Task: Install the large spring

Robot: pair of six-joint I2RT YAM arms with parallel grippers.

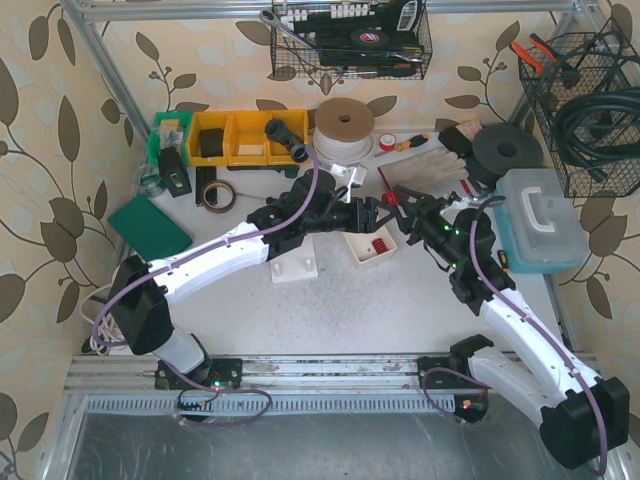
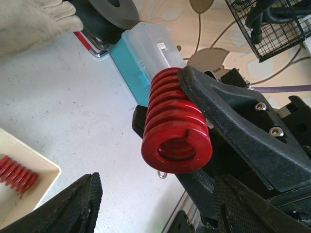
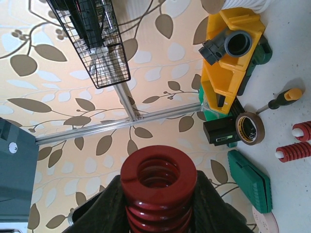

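Note:
The large spring (image 2: 176, 128) is a thick red coil held in the air, its open end facing the left wrist camera. My right gripper (image 3: 158, 204) is shut on the large spring (image 3: 158, 187), one black finger (image 3: 109, 204) on each side. My left gripper (image 2: 155, 194) stands open just in front of the coil's end, with its fingertips (image 2: 90, 187) wide apart and nothing between them. In the top view the left gripper (image 1: 365, 215) and right gripper (image 1: 405, 207) meet nose to nose above the table's middle, and the spring is mostly hidden between them.
A white tray (image 1: 370, 250) with one small red spring (image 2: 17, 172) sits below the grippers. A white block with two pegs (image 1: 293, 268) lies to its left. A blue-and-clear toolbox (image 1: 540, 220), a glove (image 2: 29, 24), yellow bins (image 1: 245, 135) and a tape roll (image 3: 250, 128) stand around.

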